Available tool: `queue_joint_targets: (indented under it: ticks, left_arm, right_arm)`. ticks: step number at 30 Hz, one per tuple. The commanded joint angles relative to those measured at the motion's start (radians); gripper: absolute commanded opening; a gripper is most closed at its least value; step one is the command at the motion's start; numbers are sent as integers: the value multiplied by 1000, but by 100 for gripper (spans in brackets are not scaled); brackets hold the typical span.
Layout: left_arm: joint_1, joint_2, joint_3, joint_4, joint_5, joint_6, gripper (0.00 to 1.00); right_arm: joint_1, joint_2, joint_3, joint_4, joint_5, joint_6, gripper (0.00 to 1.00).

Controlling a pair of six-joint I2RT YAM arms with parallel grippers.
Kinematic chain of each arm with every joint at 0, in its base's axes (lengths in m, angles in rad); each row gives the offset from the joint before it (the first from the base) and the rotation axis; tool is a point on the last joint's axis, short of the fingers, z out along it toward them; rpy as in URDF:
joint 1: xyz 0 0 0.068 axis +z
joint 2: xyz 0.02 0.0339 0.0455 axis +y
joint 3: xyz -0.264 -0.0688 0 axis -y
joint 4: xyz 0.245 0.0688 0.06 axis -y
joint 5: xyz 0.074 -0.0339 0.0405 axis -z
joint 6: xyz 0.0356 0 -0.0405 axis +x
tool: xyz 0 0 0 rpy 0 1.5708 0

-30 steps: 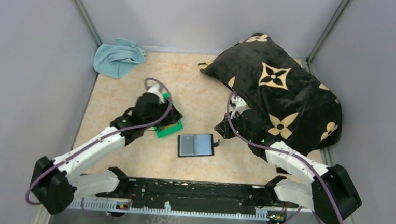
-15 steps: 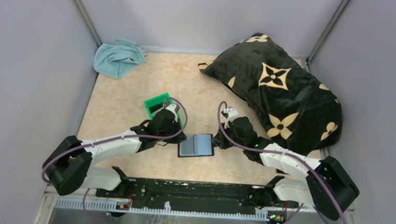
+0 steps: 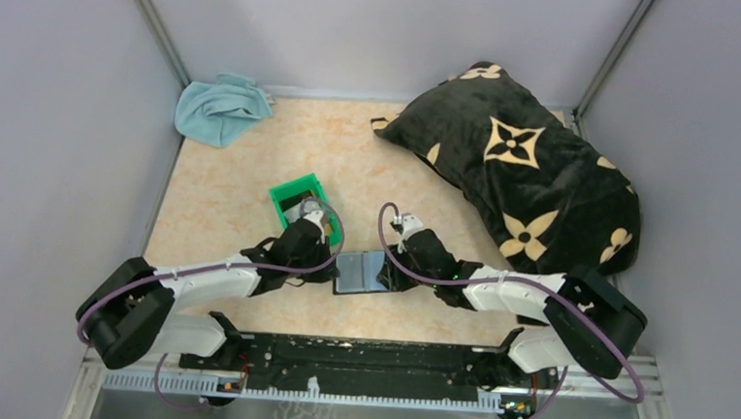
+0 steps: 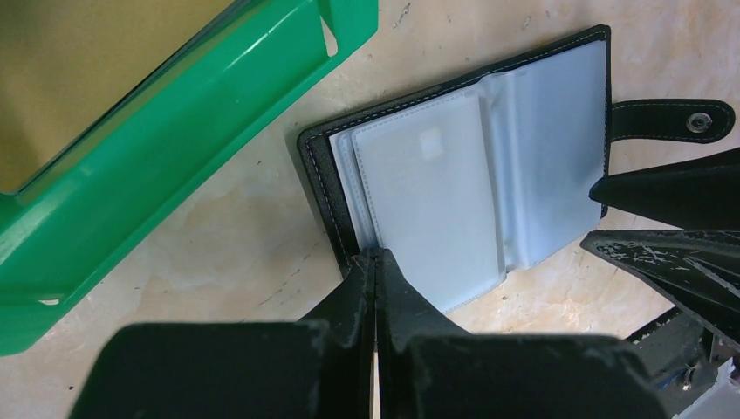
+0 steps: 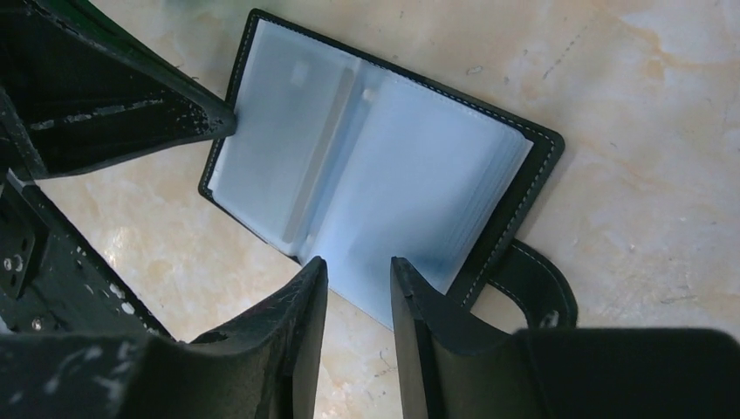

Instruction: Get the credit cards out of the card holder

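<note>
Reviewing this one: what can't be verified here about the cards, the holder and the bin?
- Number of cards: every view; the frosted sleeves of the holder blur them.
- Left claw: left wrist view; it is shut at the holder's edge, and its own tips hide whether a sleeve is pinched.
- Holder's ends: top view; the left and right claw cover them.
- Bin contents: cut off by the left wrist frame; too small from the top.

green bin (image 3: 290,187) near holder (image 3: 361,273) L, pillow (image 3: 524,170) R
</note>
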Motion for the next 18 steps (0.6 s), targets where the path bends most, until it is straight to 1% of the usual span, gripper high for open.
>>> queue_joint_targets:
  ticks: [1,5,10,11,18]
  left_arm:
    - [-6,5,-29,44,-4,-4,0]
    - [-6,4,-37,60,6,-9,0]
    - [-6,20,-42,96,33,-11,0]
    - [-6,26,-43,110,42,-14,0]
    - [-8,65,-43,268,164,-71,0]
  right_arm:
    - [25,43,68,48,64,18,32]
    - [24,104,76,53,74,38,16]
    - [24,148,62,93,53,61,1]
    - [25,155,59,97,51,64,0]
    - [24,187,46,127,23,74,0]
